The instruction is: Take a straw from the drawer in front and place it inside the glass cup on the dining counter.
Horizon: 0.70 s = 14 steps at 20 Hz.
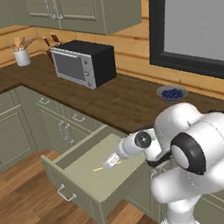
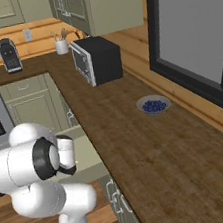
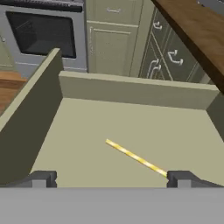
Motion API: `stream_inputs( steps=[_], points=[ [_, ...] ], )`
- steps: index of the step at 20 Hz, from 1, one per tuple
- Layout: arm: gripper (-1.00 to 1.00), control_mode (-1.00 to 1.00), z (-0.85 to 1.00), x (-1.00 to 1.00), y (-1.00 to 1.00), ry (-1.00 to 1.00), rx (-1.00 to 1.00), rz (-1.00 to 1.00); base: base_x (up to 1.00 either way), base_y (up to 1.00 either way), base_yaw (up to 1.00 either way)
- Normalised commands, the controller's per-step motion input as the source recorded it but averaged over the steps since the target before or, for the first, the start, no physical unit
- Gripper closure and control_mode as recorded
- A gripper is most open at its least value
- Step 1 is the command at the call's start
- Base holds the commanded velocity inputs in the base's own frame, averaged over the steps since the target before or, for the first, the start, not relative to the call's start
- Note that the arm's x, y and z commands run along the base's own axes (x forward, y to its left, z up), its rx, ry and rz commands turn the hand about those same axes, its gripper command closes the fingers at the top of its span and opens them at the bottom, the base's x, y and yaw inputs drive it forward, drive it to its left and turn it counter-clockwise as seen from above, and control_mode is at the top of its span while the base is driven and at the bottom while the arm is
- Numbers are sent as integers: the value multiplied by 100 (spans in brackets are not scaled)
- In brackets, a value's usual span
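Straw (image 3: 135, 157) partly hidden by right fingertip (image 3: 183, 178), gripper (image 1: 111, 161) spread wide (nothing held), lowered into opened drawer (image 1: 78, 182).

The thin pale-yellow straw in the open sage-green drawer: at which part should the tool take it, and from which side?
Grip the thin pale-yellow straw near its middle, coming straight down from above. It lies flat and alone on the floor of the open sage-green drawer, away from the walls, so only its top is free. In the hand view it runs diagonally, so the open tool should probably turn until its fingers close across the straw.
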Motion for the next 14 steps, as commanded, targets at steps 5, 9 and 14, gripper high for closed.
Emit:
stream_inputs(
  steps=[5, 9, 14],
  points=[
    [-100, -100, 100, 24, 64, 0, 0, -5, 0, 0, 0],
    [-100, -100, 100, 28, 62, 0, -5, -8, 0, 0, 0],
    [-100, -100, 100, 32, 55, -4, -10, -6, 0, 0, 0]
  ],
)
